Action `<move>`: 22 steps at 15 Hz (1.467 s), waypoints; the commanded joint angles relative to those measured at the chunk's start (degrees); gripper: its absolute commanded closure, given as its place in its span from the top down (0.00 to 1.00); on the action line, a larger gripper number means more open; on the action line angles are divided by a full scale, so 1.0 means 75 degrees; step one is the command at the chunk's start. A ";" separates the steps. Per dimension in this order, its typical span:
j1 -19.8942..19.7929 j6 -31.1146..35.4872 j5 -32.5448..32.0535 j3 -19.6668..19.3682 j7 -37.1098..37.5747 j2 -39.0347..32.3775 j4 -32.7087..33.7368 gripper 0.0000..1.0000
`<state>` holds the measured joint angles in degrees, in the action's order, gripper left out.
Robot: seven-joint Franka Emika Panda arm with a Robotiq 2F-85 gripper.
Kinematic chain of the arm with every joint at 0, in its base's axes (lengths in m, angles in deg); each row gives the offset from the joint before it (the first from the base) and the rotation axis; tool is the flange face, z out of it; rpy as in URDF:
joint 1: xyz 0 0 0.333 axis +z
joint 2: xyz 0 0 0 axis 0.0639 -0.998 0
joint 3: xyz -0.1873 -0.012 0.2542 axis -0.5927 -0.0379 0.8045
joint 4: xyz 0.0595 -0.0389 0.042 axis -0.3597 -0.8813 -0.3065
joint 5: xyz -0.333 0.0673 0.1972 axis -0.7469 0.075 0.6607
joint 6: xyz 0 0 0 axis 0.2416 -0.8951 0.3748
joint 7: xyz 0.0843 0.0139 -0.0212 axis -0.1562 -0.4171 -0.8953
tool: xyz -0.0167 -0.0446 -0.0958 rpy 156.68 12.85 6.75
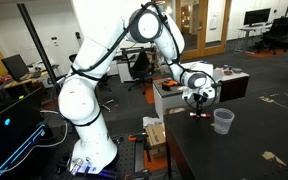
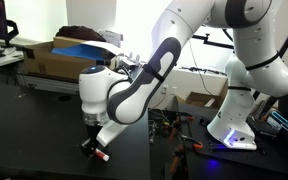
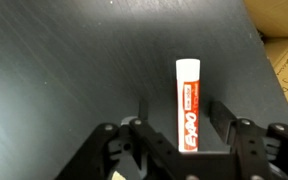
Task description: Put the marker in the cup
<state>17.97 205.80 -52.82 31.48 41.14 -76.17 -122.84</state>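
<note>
The red marker (image 3: 188,105) with a pale tip lies on the black table (image 3: 64,70), straight between my gripper's (image 3: 184,125) two fingers. The fingers stand on either side of it with gaps, open, not touching it. In both exterior views the gripper (image 1: 196,104) (image 2: 94,146) is low over the table with the red marker (image 1: 196,113) (image 2: 101,154) just under it. The clear plastic cup (image 1: 223,121) stands upright on the table a short way beside the gripper. The cup is out of view in the wrist view.
A cardboard box (image 3: 284,40) sits past the table's edge in the wrist view. Another open cardboard box (image 2: 64,55) stands at the back of the table. A white box (image 1: 170,88) is behind the gripper. The robot base (image 1: 84,130) stands beside the table.
</note>
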 commanded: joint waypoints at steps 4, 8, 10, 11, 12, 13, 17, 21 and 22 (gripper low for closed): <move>0.0155 0.0016 -0.0140 -0.0180 0.0118 -0.0110 0.0266 0.13; 0.0169 0.0018 -0.0155 -0.0208 0.0136 -0.0091 0.0308 0.05; 0.0248 0.0011 -0.0205 -0.0264 0.0227 -0.0043 0.0274 0.05; 0.0341 0.0029 -0.0255 -0.0326 0.0335 0.0017 0.0212 0.05; 0.0441 0.0033 -0.0313 -0.0385 0.0421 0.0087 0.0143 0.05; 0.0546 0.0007 -0.0381 -0.0441 0.0531 0.0172 0.0069 0.05; 0.0927 0.0048 -0.0779 -0.0616 0.1030 0.0460 -0.0122 0.05; 0.1159 -0.0007 -0.1188 -0.0698 0.1593 0.0705 -0.0226 0.05; 0.1215 -0.0018 -0.1316 -0.0738 0.1742 0.0758 -0.0248 0.05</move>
<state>25.36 205.80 -59.85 27.39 50.14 -73.94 -121.74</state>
